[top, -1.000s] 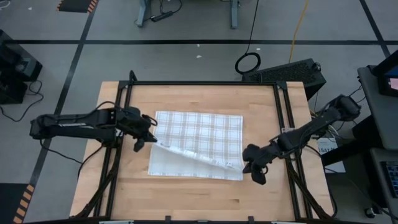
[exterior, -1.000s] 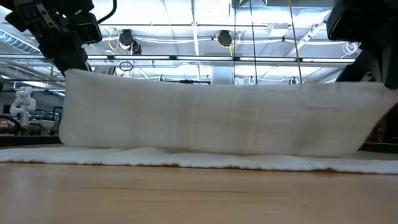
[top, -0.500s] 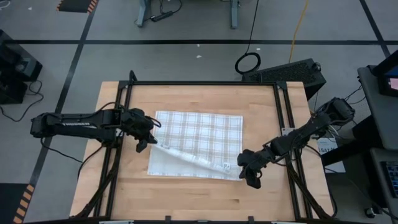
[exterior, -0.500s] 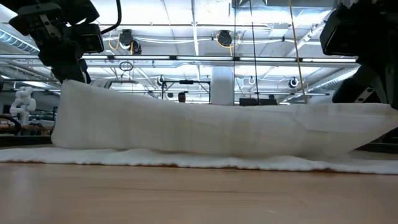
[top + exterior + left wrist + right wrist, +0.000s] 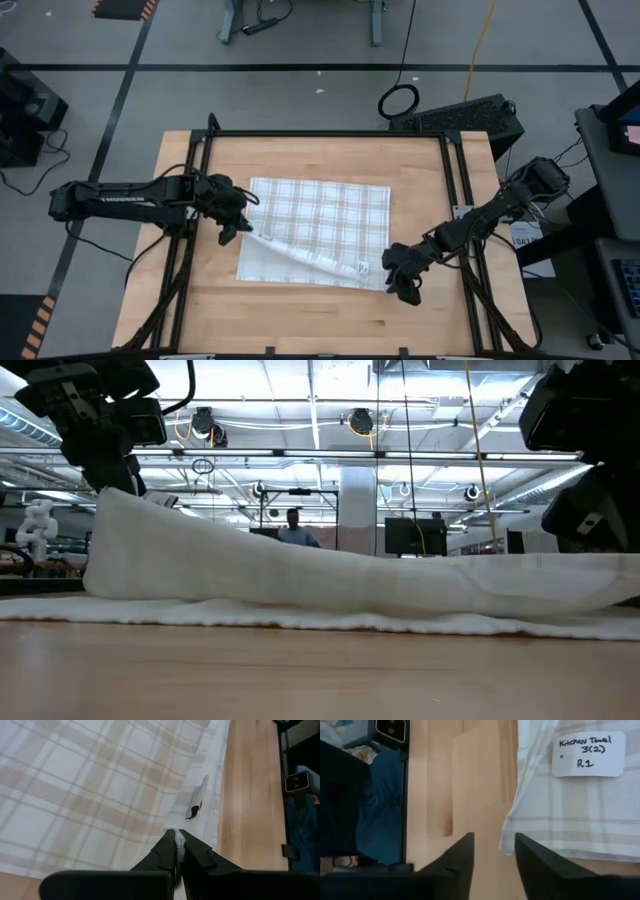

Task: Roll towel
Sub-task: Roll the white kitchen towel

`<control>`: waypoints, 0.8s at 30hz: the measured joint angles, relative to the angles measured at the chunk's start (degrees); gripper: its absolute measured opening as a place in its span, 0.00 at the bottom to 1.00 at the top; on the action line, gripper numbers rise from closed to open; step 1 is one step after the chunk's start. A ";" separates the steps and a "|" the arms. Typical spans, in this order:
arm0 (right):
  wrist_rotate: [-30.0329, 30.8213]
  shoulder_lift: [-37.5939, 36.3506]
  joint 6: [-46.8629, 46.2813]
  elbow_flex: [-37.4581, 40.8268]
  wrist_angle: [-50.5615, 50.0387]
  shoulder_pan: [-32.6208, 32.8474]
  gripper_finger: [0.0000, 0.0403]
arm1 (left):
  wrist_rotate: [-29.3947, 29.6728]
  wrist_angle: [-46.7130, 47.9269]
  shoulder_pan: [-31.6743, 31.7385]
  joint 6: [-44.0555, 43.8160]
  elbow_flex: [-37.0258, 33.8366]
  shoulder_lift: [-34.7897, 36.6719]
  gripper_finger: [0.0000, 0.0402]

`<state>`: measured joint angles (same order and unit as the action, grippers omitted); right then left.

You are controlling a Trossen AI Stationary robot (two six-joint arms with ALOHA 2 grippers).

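The towel (image 5: 320,232) lies in the middle of the table (image 5: 300,310), with its near edge folded over. The left gripper (image 5: 238,226) is closed on the towel's left corner and holds it lifted above the table. The right gripper (image 5: 397,275) is just beside the towel's right corner; its fingers (image 5: 462,857) stand apart and hold nothing. A tag (image 5: 588,754) on the towel reads "Kitchen Towel 3(2) R1".

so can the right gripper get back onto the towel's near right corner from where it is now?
Probably yes. The right gripper is open, just off the towel corner beside the tag, only bare table between. The left gripper is shut on its corner.
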<state>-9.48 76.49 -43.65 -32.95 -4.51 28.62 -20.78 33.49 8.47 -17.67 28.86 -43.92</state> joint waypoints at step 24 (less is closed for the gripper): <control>0.99 -0.04 10.17 0.00 0.09 0.00 0.11 | -7.93 -4.36 -0.18 -3.09 0.98 0.17 0.25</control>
<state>-8.49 76.44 -33.47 -32.95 -4.43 28.62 -28.70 29.13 8.29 -20.77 29.85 -43.75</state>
